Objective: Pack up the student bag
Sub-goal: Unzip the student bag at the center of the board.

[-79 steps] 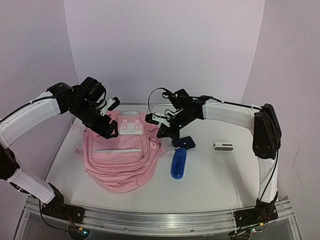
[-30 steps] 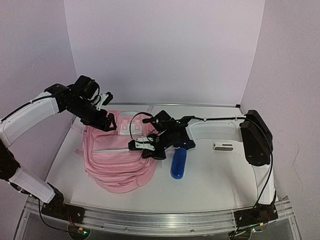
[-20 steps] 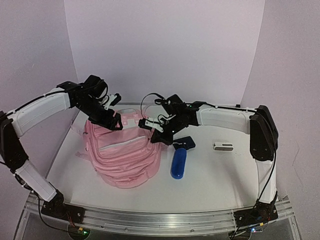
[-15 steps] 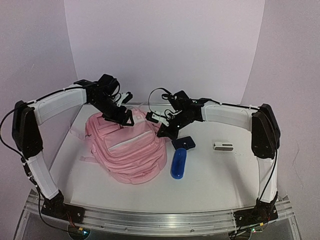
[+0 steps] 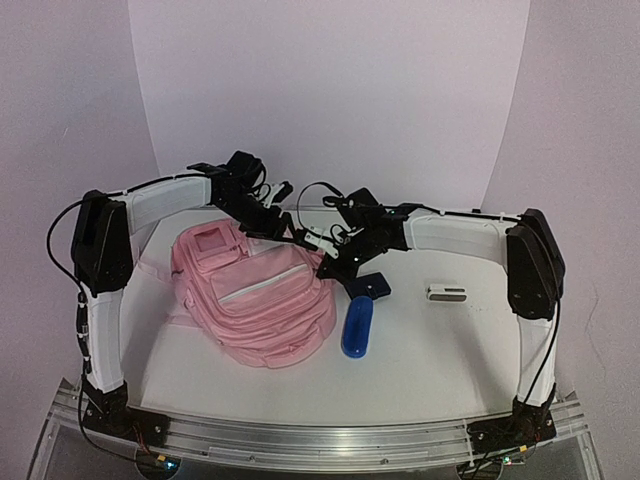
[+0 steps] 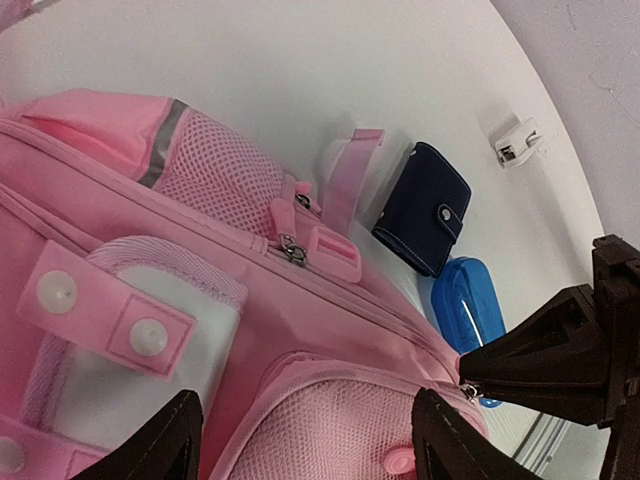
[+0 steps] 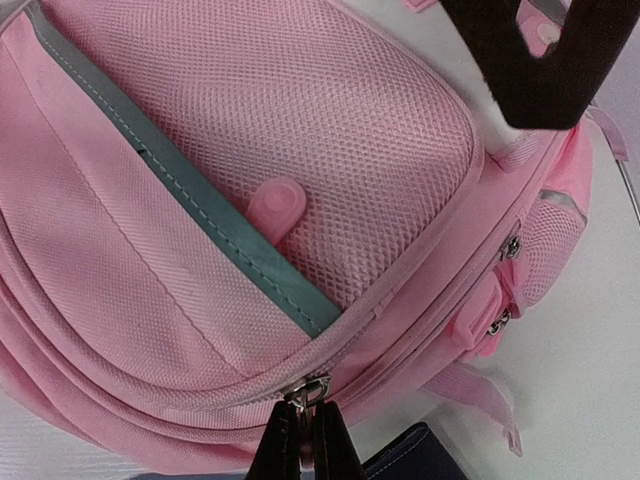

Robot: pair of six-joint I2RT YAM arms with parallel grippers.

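I log the large soft pink fabric backpack (image 5: 255,300) lying front-up, left of centre on the white table (image 5: 430,350). My left gripper (image 6: 305,420) hovers over it, jaws spread, likely to steady it; my right gripper (image 7: 303,432) pinches its small metal zip pull (image 7: 306,392), presumably to open a pocket

Navy wallet (image 5: 368,286), blue case (image 5: 357,328), small white clip (image 5: 447,293)

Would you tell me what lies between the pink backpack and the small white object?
A navy wallet and a blue case, close beside the backpack, seen in the top view.
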